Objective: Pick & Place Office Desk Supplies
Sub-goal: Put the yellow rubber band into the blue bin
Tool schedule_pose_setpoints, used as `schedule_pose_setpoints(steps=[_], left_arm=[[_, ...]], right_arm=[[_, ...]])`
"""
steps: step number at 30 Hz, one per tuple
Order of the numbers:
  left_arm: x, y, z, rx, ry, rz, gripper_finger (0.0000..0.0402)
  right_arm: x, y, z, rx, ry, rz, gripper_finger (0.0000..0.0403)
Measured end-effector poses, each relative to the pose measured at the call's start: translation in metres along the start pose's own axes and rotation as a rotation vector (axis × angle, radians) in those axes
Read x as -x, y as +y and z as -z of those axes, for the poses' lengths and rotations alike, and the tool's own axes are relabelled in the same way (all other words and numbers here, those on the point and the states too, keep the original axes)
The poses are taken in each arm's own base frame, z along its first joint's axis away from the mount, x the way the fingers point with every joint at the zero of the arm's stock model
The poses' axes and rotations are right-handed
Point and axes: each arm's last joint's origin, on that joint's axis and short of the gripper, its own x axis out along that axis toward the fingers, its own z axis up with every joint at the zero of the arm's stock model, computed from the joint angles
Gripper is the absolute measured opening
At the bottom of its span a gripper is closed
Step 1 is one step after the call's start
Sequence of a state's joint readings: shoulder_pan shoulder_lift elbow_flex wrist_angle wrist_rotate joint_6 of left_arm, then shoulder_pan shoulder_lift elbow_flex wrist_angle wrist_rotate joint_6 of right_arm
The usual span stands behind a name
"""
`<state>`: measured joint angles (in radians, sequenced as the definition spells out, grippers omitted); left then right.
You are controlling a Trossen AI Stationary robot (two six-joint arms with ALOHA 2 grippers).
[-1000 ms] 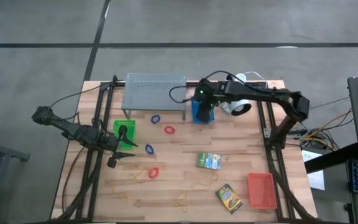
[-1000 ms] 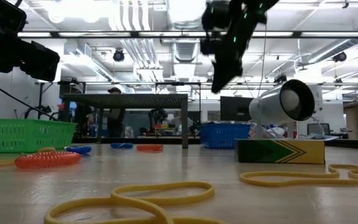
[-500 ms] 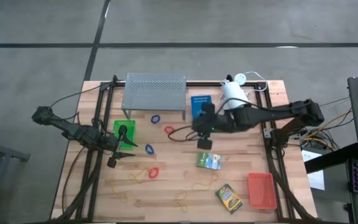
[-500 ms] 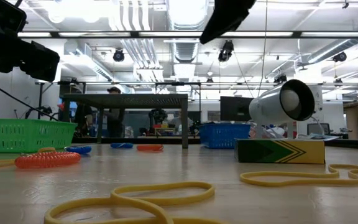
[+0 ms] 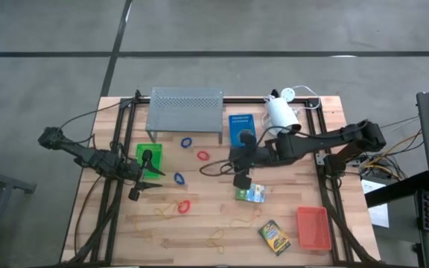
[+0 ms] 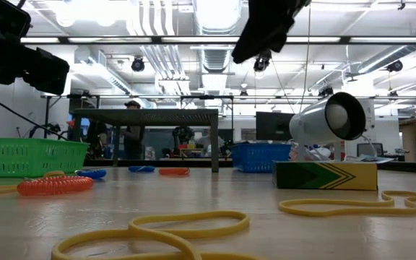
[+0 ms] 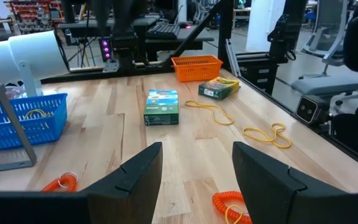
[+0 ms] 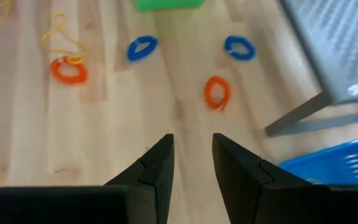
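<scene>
My right gripper [image 5: 237, 180] [image 8: 192, 155] hangs open above the table, holding nothing, just left of a green printed card box [image 5: 250, 193]. Below and ahead of it lie a red loop [image 8: 216, 91] and two blue loops [image 8: 143, 48] [image 8: 239, 47]. A second card box [image 5: 274, 237] and a red-orange tray [image 5: 313, 228] lie flat at the near right. The blue tray [image 5: 240, 126] stands by the shelf. My left gripper [image 5: 153, 179] [image 7: 194, 168] waits open beside the green tray [image 5: 153, 152]. Tan rubber bands [image 5: 167, 211] lie along the near side.
A grey perforated shelf [image 5: 185, 108] stands at the far edge and a white lamp [image 5: 280, 113] at the far right. Another red loop [image 5: 185, 205] lies near the left gripper. Bare wood shows in the middle of the table [image 5: 214, 186].
My right gripper has swung from above the blue tray at the far side toward the table's near edge and slightly left, rolling as it went. It now hangs over the middle beside the green card box, its finger gap unchanged. Nothing on the table has moved.
</scene>
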<state>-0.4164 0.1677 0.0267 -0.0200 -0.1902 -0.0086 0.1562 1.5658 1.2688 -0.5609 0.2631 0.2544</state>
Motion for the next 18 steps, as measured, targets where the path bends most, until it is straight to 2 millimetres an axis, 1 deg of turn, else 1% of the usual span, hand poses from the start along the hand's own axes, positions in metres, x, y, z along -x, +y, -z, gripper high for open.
schedule_pose_setpoints(steps=[3,8,13,18], left_arm=[[0.0,0.0,0.0,0.0,0.0,-0.001,0.0201],[0.0,0.0,0.0,0.0,0.0,-0.001,0.0201],[0.0,0.0,0.0,0.0,0.0,-0.001,0.0201],[0.0,0.0,0.0,0.0,0.0,0.0,0.0201]], right_arm=[[-0.006,0.01,0.012,-0.004,0.003,-0.022,0.0107],[-0.013,0.027,0.028,0.005,-0.068,-0.018,0.0107],[-0.018,0.042,0.046,-0.07,-0.092,-0.067,0.0107],[-0.022,0.059,0.069,-0.083,-0.086,-0.113,0.0107]])
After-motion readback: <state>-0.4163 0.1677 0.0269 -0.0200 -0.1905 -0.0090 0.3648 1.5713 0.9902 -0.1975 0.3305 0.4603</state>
